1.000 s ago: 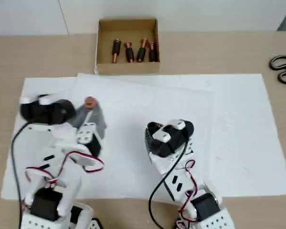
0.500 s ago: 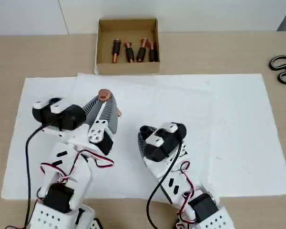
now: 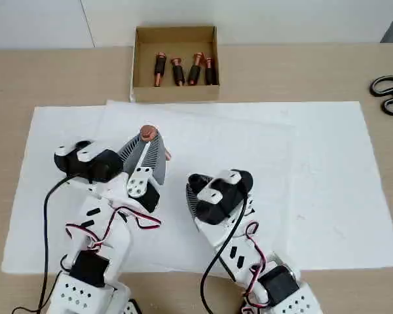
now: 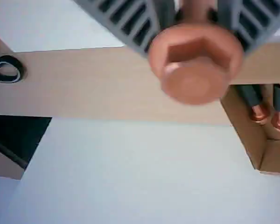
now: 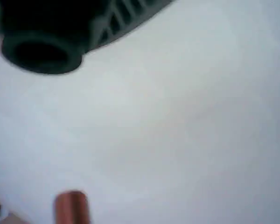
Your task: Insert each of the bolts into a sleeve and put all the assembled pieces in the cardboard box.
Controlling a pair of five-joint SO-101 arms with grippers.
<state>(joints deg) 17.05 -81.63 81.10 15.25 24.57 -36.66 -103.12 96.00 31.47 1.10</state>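
Note:
My left gripper (image 3: pixel 148 140) is shut on a copper bolt (image 3: pixel 147 134), head up and shank tip slanting down toward the other arm; in the left wrist view the bolt's hex head (image 4: pixel 196 60) sits between the grey fingers (image 4: pixel 126 18). Close by on the white paper, my right gripper (image 3: pixel 195 195) holds a black sleeve (image 5: pixel 39 51), its open end facing out, with the bolt tip (image 5: pixel 71 207) a short way off. The cardboard box (image 3: pixel 139 62) at the back holds several assembled pieces (image 3: pixel 183 69).
White paper sheets (image 3: pixel 314 183) cover the table's middle. Scissors (image 3: pixel 390 91) lie at the far right edge on the bare wood. The box's corner (image 4: pixel 252 140) and two pieces inside (image 4: pixel 254 100) show in the left wrist view.
The left arm has swung right and toward the box with the bolt, bringing it close to the right gripper. The right arm has shifted slightly left.

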